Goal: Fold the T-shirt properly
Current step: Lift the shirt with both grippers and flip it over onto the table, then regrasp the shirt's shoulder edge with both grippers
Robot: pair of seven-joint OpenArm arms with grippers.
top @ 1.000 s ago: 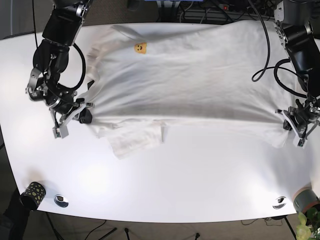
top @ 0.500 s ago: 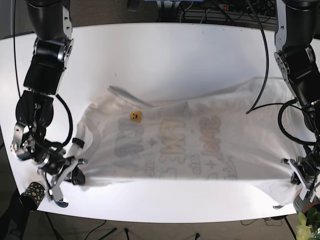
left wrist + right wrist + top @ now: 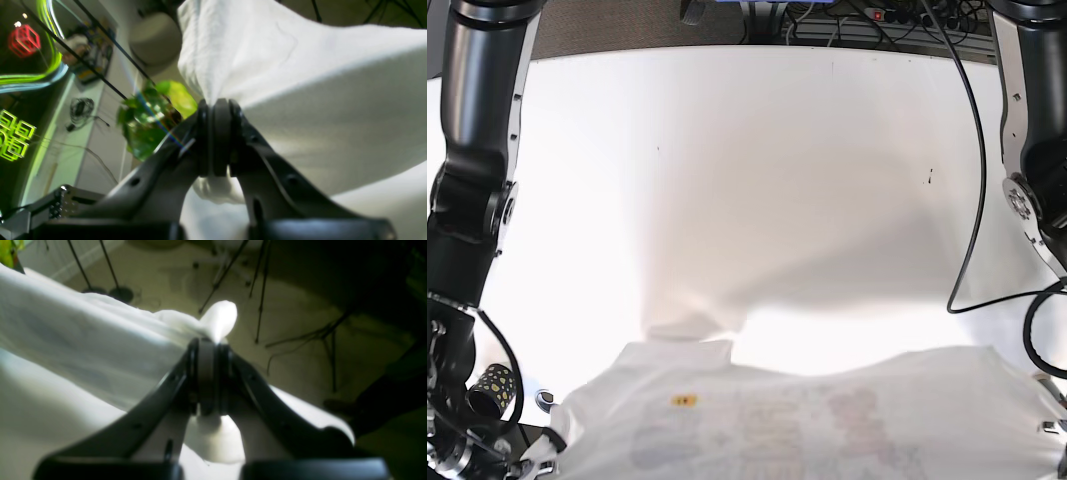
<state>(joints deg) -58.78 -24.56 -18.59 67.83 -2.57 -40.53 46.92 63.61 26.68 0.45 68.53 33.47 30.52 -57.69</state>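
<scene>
White T-shirt (image 3: 827,410), held stretched, at table's near edge, print faintly visible

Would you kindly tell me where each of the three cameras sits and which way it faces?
Base: overhead, looking down on the white table; the T-shirt hangs stretched at the near edge, both arms along the sides.
Left wrist: behind the left tool, looking along its shut fingers at pinched white cloth, a plant beyond.
Right wrist: behind the right tool, shut on cloth, floor and stand legs beyond.
Shared: all three views show the same T-shirt.
</scene>
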